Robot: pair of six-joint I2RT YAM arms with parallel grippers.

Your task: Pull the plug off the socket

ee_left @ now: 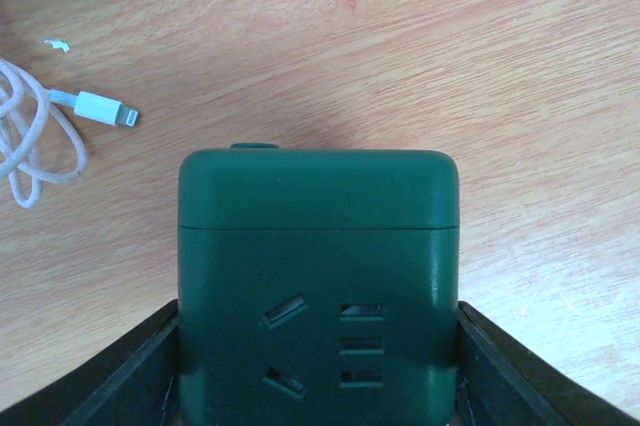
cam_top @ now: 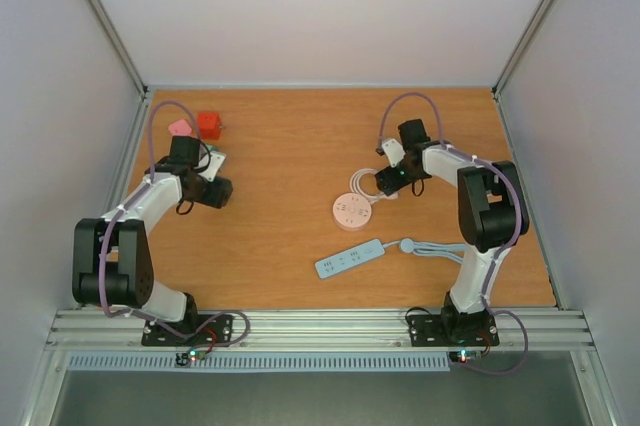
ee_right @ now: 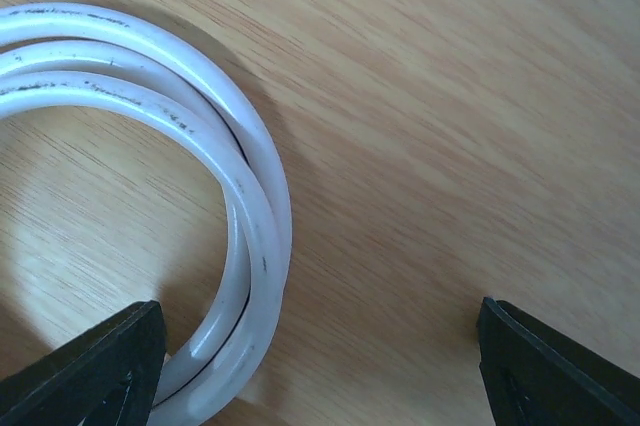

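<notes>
1. The left gripper (ee_left: 318, 316) has its fingers pressed against both sides of a dark green socket cube (ee_left: 318, 236), so it is closed on the cube. Whether the cube rests on the wooden table (cam_top: 280, 146) or is lifted off it cannot be told.
2. That cube is the socket in hand. It sits well apart from the blue power strip (cam_top: 350, 258), far across the table toward the back left corner.
3. The slots on the cube's visible face are empty. Whether a plug sits in another face is hidden. A white Lightning cable (ee_left: 60, 116) lies loose just beside the cube.
4. The right gripper (ee_right: 320, 326) is spread wide and holds nothing. It hangs low over a white coiled cord (ee_right: 250, 206), one finger above the coil and the other over bare wood.
5. The coil lies just beyond the power strip, with a round socket disc (cam_top: 352, 211) between them. No seated plug can be made out on either the disc or the strip.
6. Judged step: the left arm is bracing a socket while the right arm has not reached a plug.
7. The next move calls for locating the plug body, closing the right fingers on it rather than on the cord, and pulling straight out against the held socket.
</notes>
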